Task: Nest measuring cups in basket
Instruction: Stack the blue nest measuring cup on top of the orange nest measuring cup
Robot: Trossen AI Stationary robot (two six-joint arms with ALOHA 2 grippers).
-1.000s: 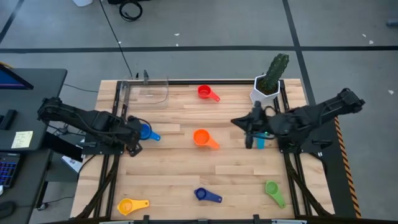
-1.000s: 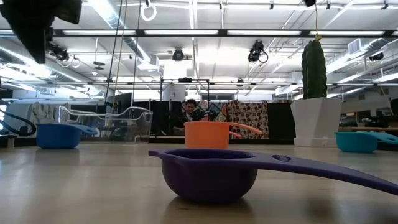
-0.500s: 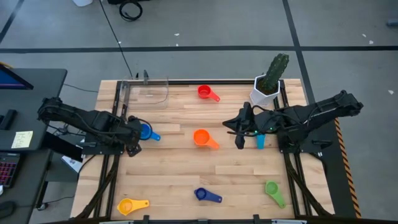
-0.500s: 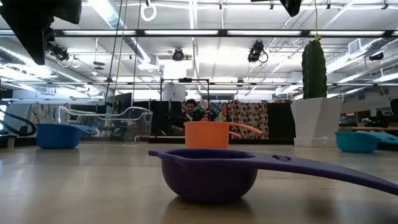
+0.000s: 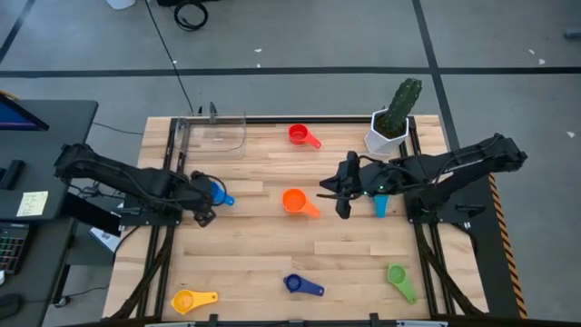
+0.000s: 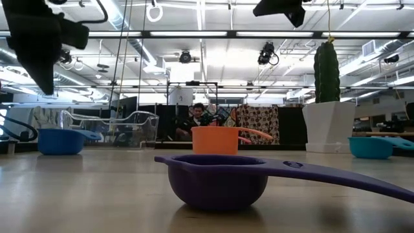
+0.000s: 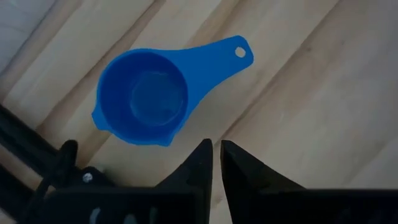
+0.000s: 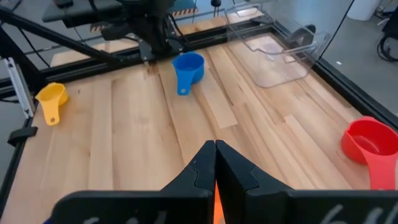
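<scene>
Seven cups lie scattered on the wooden table in the high view: red, orange, blue, light blue, dark blue, yellow, green. The clear basket stands at the far left corner, with nothing in it. My left gripper, shut, hovers just on the near side of the blue cup. My right gripper, shut, hangs above the table just right of the orange cup, touching nothing.
A white pot with a green cactus stands at the far right, behind my right arm. Black frame rails run along the table's left and right sides. A person sits in the room beyond the far edge.
My right gripper has travelled toward the table's left, away from the light blue cup and up to the orange cup, staying shut and above the table. My left gripper has shifted slightly beside the blue cup. No cup has moved.
</scene>
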